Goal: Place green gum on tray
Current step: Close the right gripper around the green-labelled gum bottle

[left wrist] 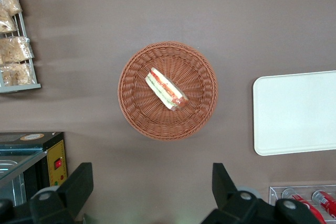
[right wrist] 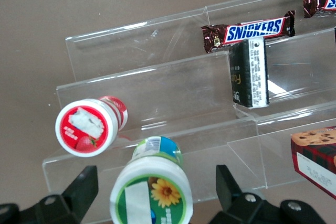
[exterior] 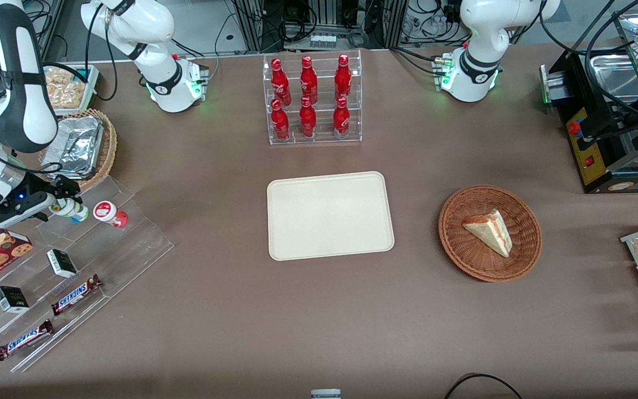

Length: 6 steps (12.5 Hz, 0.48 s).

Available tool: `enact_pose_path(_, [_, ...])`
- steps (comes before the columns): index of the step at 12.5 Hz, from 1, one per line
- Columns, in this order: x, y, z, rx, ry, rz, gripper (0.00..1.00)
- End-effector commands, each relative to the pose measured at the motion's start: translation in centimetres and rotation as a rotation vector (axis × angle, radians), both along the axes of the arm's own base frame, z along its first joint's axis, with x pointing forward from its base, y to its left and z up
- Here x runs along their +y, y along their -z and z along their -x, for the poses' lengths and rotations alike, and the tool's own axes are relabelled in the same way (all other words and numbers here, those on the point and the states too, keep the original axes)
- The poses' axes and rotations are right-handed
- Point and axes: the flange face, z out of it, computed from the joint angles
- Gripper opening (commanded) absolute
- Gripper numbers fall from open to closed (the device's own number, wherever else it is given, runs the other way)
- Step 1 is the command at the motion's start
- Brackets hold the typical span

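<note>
Reaching over the clear stepped display rack (exterior: 75, 260) at the working arm's end of the table, our gripper (exterior: 60, 198) sits with the green gum (exterior: 72, 210) between its spread fingers; in the wrist view both black fingers (right wrist: 79, 187) stand apart from the bottle with a gap on each side, so we read it as released rather than clamped. That green-lidded bottle (right wrist: 152, 195) rests on the rack's top step, and just beside it, at about its 3 o'clock in the front view, stands the like bottle with the red lid (exterior: 107, 212). Lower steps hold small black boxes (exterior: 61, 262) and two Snickers bars (exterior: 75, 294). Our tray (exterior: 330, 216) lies flat at the middle of the table, well apart from the gum and bare. From the tray, a rack of red bottles (exterior: 312, 100) shows at 12 o'clock and a wicker basket (exterior: 526, 244) holding a sandwich wedge (exterior: 489, 231) at 3 o'clock.
</note>
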Motion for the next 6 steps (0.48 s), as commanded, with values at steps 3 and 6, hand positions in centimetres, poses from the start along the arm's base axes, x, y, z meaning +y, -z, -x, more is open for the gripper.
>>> enact_pose_path(3, [-0.64, -0.09, 1.26, 0.007, 0.003, -0.023, 1.0])
enact_pose_path(6, [-0.57, -0.4, 1.41, 0.013, 0.003, -0.027, 1.0])
